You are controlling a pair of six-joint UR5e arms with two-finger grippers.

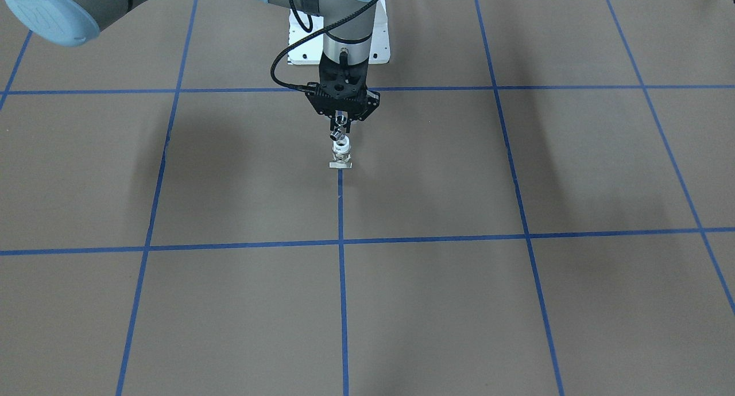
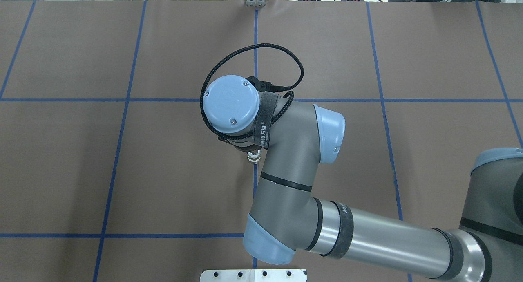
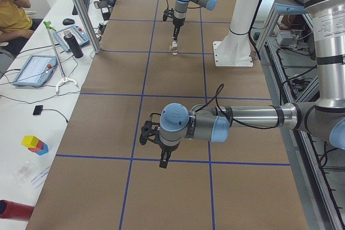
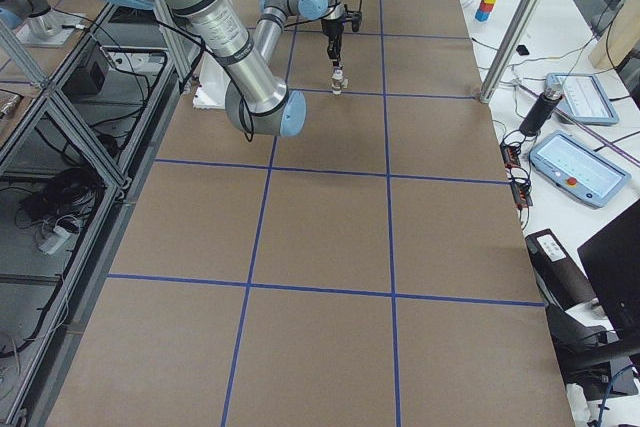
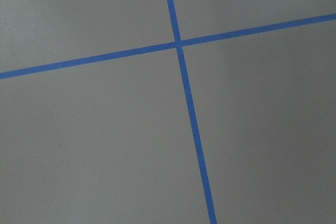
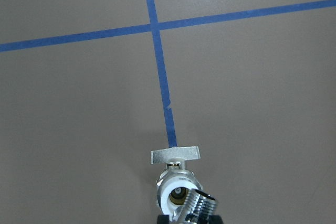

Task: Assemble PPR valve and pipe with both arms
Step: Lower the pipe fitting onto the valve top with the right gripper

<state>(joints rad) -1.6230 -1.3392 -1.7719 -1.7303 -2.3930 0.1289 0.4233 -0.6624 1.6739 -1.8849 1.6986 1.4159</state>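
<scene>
Brown sheeting, gridded with blue tape lines, is laid over the table. Left gripper: recorded only by the left-end camera, held low over the sheeting near a tape crossing, well apart from both fittings; whether its fingers are apart or together cannot be told. Right gripper: pointed straight down at mid-table, fingers clamped on the pipe, which is carried tilted with its lower end at the white collar of the PPR valve. Contact between the two fittings cannot be confirmed. PPR valve: stood upright on its flat crossbar foot on the table, directly beneath the pipe, collar uppermost, foot set across a tape line. White mounting plate: noted beyond the right gripper, on the robot's side.
</scene>
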